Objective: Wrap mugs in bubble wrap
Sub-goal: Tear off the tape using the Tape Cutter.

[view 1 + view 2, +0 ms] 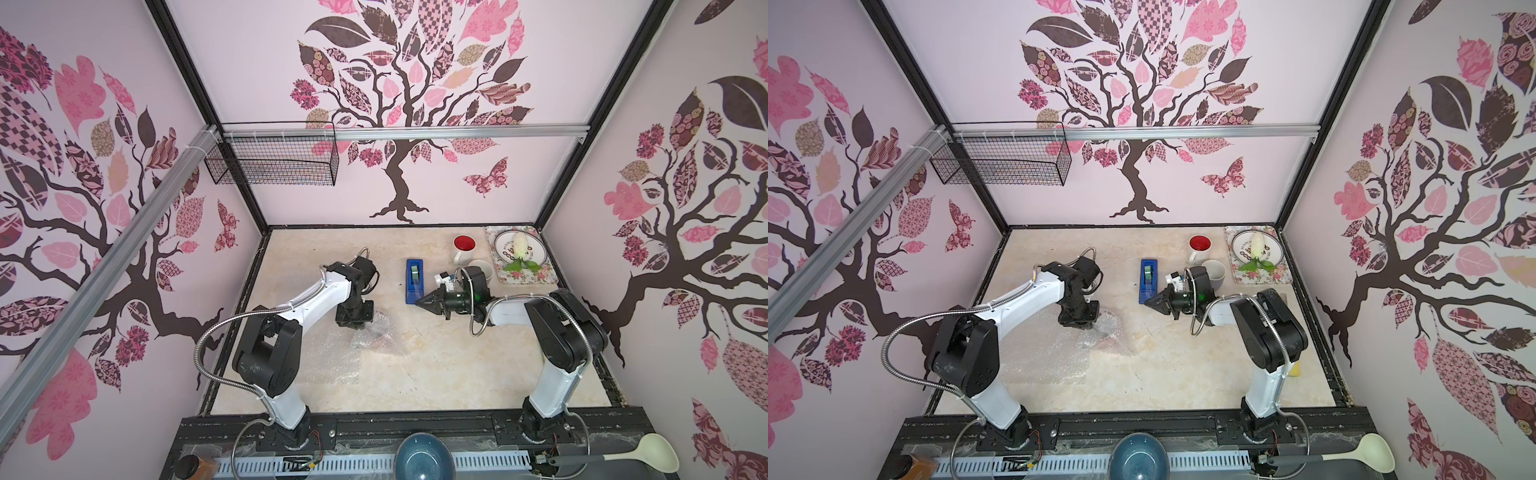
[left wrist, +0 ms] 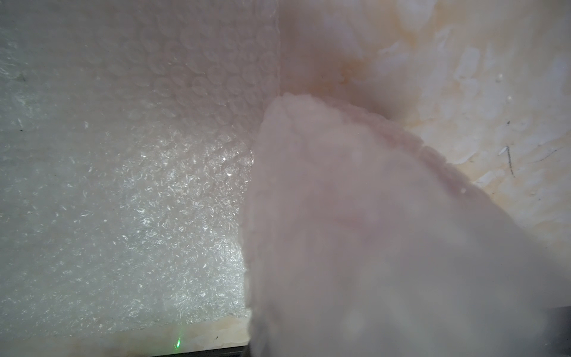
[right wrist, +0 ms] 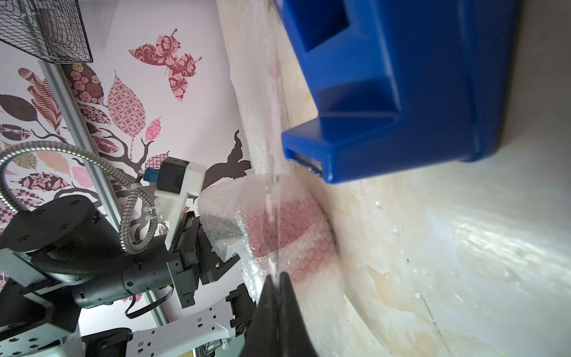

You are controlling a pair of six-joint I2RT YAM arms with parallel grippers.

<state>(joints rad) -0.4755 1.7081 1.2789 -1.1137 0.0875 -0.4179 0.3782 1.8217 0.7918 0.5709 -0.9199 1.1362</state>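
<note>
The red ceramic mug (image 3: 287, 228) shows only as a pink blur through the clear bubble wrap (image 1: 376, 332) (image 1: 1104, 332) bundled around it. The bundle sits near the middle of the marble-patterned desk (image 1: 457, 365), a little towards its left edge. Part of the sheet lies flat towards the near edge.

The left gripper (image 1: 358, 323) (image 3: 216, 238) points down at the bundle's far side, its jaws closed on a raised fold of the wrap. In the left wrist view that fold is a blurred mass right at the lens.

The right gripper (image 1: 418, 304) (image 3: 277, 278) lies low just right of the bundle. Its jaws are pressed together on a thin clear strip (image 3: 274, 216), which rises towards the toothed end of the blue plastic tape dispenser (image 1: 414, 280) (image 1: 1148, 280). The dispenser lies just beyond the fingertips, towards the far edge.

The white mug with a red inside (image 1: 464, 247) stands near the far right corner. The lavender mug with a white inside (image 1: 1216, 274) is just in front of it, partly hidden by the right wrist. Both stand beside a floral tray (image 1: 548, 278) in that corner.
</note>
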